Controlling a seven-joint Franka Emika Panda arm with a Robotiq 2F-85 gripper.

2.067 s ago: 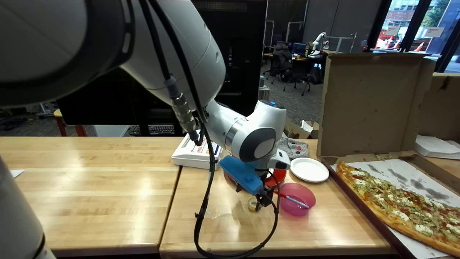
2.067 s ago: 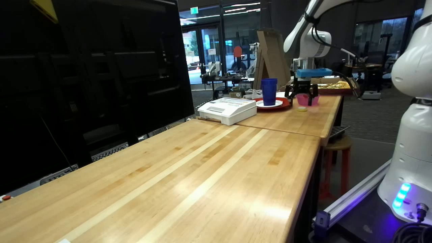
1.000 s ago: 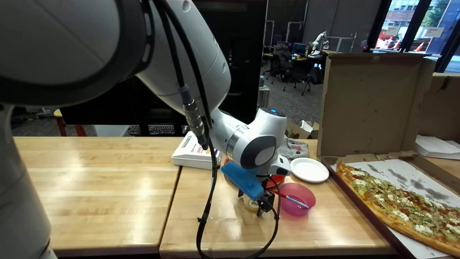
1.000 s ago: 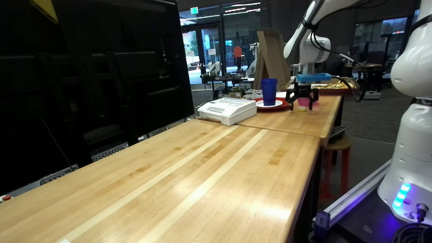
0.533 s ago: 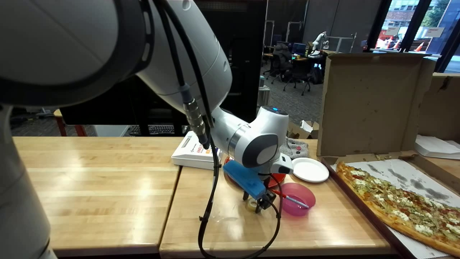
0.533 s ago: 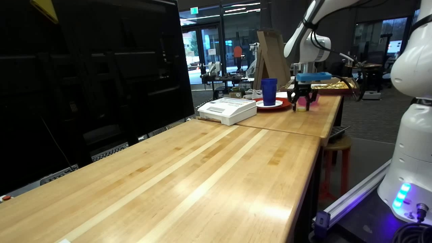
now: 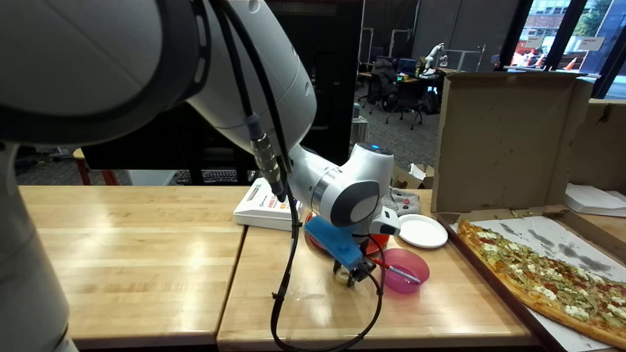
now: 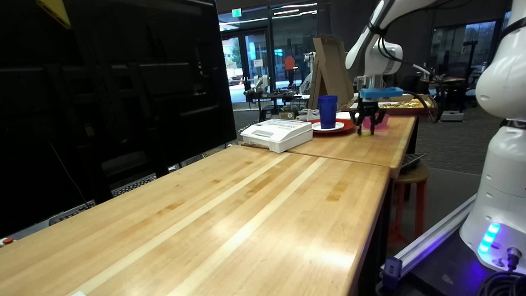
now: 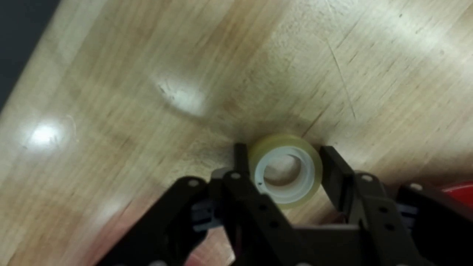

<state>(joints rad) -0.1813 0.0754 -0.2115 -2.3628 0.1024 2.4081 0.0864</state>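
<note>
Where the gripper (image 9: 283,157) pinches the tape roll (image 9: 308,170), near the pink bowl (image 7: 413,261), we judge slippage the chief risk. An off-centre squeeze on the roll's curved side could cause it.

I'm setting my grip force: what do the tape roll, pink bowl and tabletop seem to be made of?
Tape roll: probably smooth plastic film, as its yellowish band looks slightly translucent; its white core looks like smooth plastic, though card is possible.
Pink bowl: likely thin, smooth plastic, since its wall looks translucent.
Tabletop: wood under a glossy finish, given the grain, joined strips and bright reflections.
</note>
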